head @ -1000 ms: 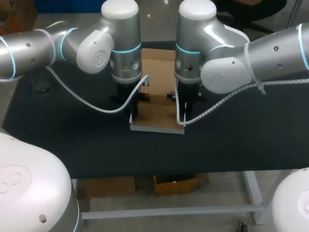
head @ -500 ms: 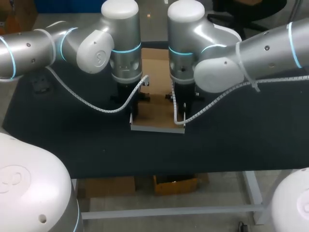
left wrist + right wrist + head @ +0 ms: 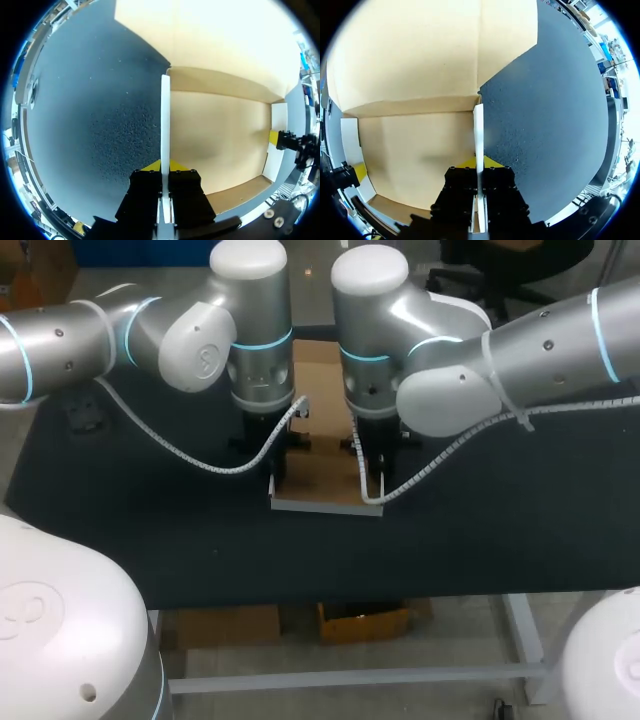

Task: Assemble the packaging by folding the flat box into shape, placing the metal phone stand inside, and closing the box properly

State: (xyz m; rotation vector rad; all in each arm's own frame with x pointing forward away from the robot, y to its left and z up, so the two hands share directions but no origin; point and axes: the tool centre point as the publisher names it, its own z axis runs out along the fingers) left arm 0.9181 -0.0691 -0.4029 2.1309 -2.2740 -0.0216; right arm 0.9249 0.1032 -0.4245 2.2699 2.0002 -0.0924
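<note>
The box point(image 3: 318, 475) sits half-formed in the middle of the table point(image 3: 150, 530), its brown floor flat and its lid point(image 3: 322, 360) lying open on the far side. Two side walls stand upright, and that is what we are holding.

In the left wrist view the left wall point(image 3: 165, 120) runs edge-on straight into the left gripper point(image 3: 161, 165), whose yellow tips close on it from both sides. The right wrist view shows the same thing mirrored: the right wall point(image 3: 478, 130) is pinched in the right gripper point(image 3: 477, 161).

From above, the left gripper point(image 3: 277, 465) and right gripper point(image 3: 368, 465) come down on opposite sides of the box, near its front corners. We judge this grip is meant to hold both walls vertical so that the tray takes shape and the creases set, with the interior left free between the arms. Across the floor, each wrist view catches the other arm's yellow tip at the opposite wall.

The stand shows in none of the views, so we judge folding is the step in hand, with loading and closing not yet done.
</note>
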